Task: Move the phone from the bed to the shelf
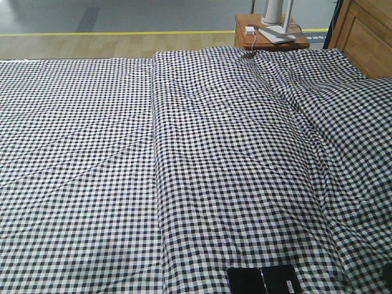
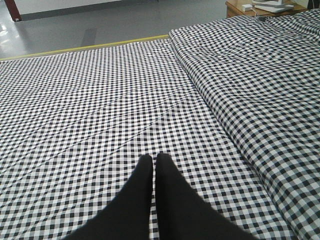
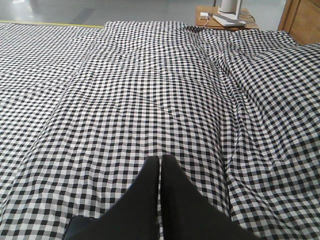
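Right now your left end effector [image 2: 154, 159] and right end effector [image 3: 160, 160] each hover with fingers pressed together, holding nothing, above the black-and-white gingham bed [image 1: 92, 153], while a flat black rectangle [image 1: 245, 282], possibly the phone though you cannot tell, lies at its near edge

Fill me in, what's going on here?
A two-arm robot faces the bed, meant to move a phone to a shelf. The left gripper and right gripper both hang over the checked cover, fingers pressed together, holding nothing. A dark flat shape at the front view's bottom edge could be the phone, but it is cut off, so I cannot tell. A small wooden shelf is in view. The pick has not started.
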